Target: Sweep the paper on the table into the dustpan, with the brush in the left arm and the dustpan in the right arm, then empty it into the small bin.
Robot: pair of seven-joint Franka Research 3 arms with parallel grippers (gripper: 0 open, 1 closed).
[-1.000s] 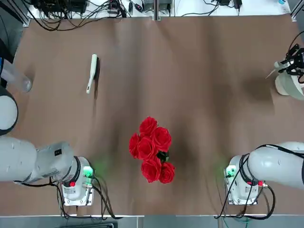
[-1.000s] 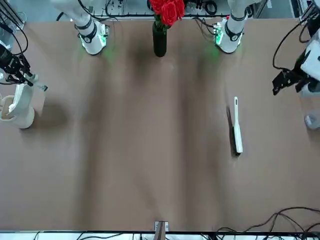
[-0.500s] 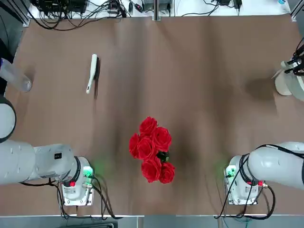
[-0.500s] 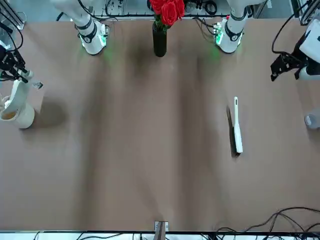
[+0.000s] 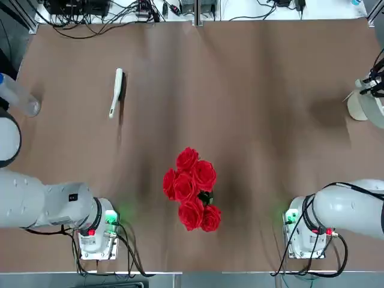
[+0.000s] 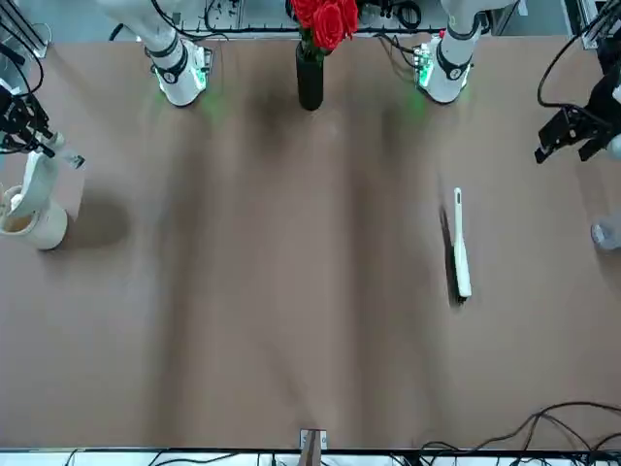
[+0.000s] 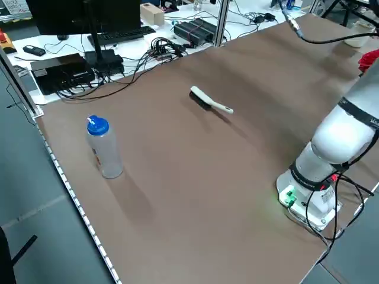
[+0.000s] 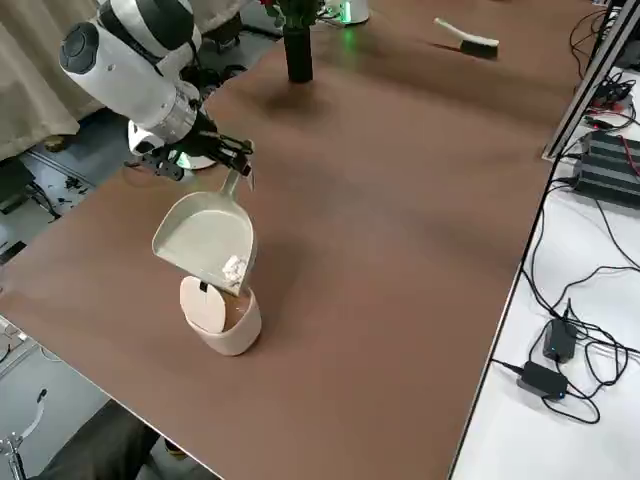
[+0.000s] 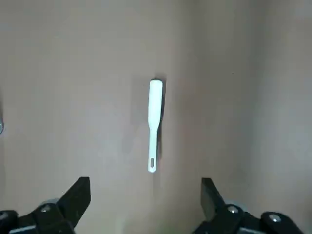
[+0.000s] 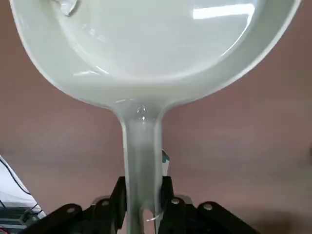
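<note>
There are two arms (image 5: 36, 204) (image 5: 348, 207), one brush (image 5: 116, 92), one dustpan (image 8: 205, 238), one bin (image 8: 222, 316), one paper (image 8: 234, 269), one bottle (image 7: 103, 147) and one vase (image 6: 310, 76) of roses (image 5: 192, 188).

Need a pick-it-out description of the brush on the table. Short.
On the brown table, look to the robot's left half, toward the far edge, well beyond the red roses. The brush lies flat there, alone, with no pincer near it. It is slim and pale cream with dark bristles along one side, unlike the upright clear bottle with a blue cap at the table's left edge.
</note>
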